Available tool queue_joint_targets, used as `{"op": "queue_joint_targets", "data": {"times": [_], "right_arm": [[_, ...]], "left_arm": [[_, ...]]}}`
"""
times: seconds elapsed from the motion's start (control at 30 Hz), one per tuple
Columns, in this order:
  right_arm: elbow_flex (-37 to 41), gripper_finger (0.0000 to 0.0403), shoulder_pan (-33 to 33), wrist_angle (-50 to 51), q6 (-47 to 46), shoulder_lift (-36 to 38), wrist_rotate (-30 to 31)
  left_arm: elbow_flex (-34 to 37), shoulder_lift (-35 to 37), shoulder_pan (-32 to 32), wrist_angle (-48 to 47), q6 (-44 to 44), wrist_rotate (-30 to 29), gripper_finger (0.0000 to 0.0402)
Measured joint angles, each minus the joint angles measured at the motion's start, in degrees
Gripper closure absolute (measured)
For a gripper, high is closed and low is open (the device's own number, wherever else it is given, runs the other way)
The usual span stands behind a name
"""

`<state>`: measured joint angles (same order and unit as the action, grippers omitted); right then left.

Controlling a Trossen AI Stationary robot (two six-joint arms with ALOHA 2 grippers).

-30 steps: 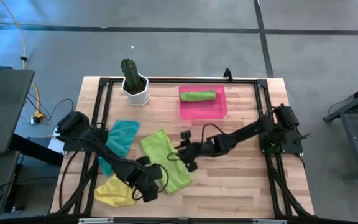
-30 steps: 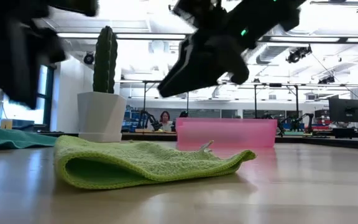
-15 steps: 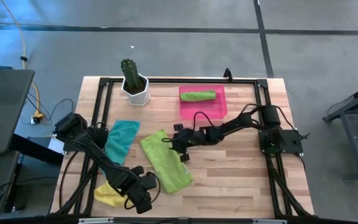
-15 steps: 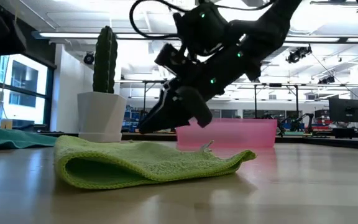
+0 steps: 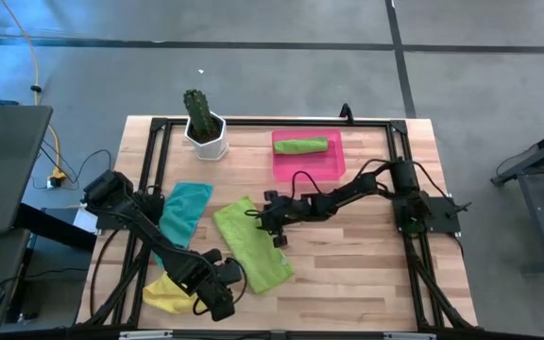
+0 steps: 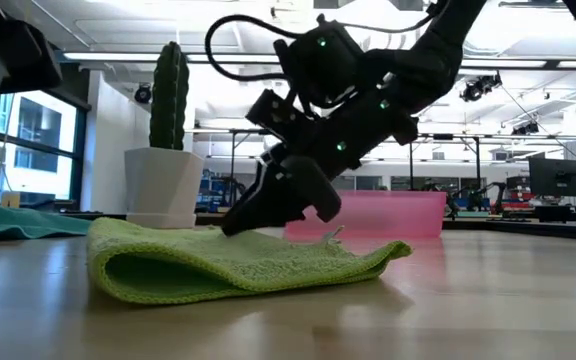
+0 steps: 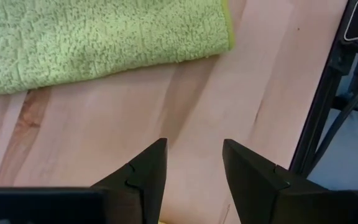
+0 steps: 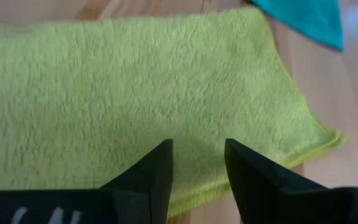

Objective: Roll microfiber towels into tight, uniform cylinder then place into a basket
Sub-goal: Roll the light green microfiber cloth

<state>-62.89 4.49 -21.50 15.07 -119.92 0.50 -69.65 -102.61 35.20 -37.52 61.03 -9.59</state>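
the flat lime green towel lies folded in the middle of the table, its long axis running from far-left to near-right. the right tool sits just over the towel's right long edge, near its far half, with both fingers parted and nothing between them; from the low view its tips look down at or almost on the cloth, though actual touch cannot be told. the left tool hangs beside the towel's near-left edge, over bare wood, also parted and empty, with the cloth lying just ahead of its fingers. so the towel lies between the 2 tools, and each faces 1 long side. judged from this, a roll would have to start at a short end and travel along the long axis, and the right arm looks the better placed to pin or lift an edge. the teal towel and the yellow towel lie to the left, unrolled. 1 rolled green towel already rests in the pink basket at the far side.
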Motion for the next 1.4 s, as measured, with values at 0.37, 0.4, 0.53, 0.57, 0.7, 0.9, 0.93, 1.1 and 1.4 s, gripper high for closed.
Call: {"op": "queue_joint_targets", "data": {"times": [0.37, 0.4, 0.53, 0.57, 0.7, 0.9, 0.93, 1.1, 1.4], "right_arm": [[-0.3, 0.0265, -0.3, 10.3, -6.7, 0.8, 4.4], [-0.4, 0.0265, -0.3, 11.5, -8.1, 0.9, 5.1], [-0.4, 0.0265, -0.2, 18.4, -14.5, 2.6, 6.1], [-0.4, 0.0265, 0.0, 20.2, -16.4, 3.1, 6.3], [-0.1, 0.0265, 1.3, 29.9, -23.2, 7.0, 10.6], [0.3, 0.0265, 6.0, 44.1, -26.8, 13.6, 15.7], [0.3, 0.0265, 6.9, 44.8, -26.8, 14.8, 16.3], [0.2, 0.0265, 12.4, 45.9, -25.5, 18.5, 17.7], [0.1, 0.0265, 24.3, 45.7, -17.6, 17.2, 18.0]], "left_arm": [[0.0, 0.0, 0.2, 0.0, -0.1, -0.6, 0.0255], [0.0, 0.0, 0.3, 0.0, -0.1, -0.9, 0.0255], [0.0, 0.0, 0.7, 0.1, 0.0, -2.1, 0.0255], [0.0, 0.0, 0.8, 0.1, 0.1, -2.3, 0.0255], [0.0, 0.0, 0.9, 0.1, 0.3, -3.0, 0.0255], [0.0, 0.0, 0.9, 0.5, 0.3, -6.6, 0.0255], [0.0, 0.0, 0.8, 0.5, 0.3, -7.7, 0.0255], [0.0, 0.0, 0.4, 1.7, -1.4, -13.5, 0.0255], [0.0, -0.1, -1.2, 4.2, -16.6, -25.0, 0.0255]]}}
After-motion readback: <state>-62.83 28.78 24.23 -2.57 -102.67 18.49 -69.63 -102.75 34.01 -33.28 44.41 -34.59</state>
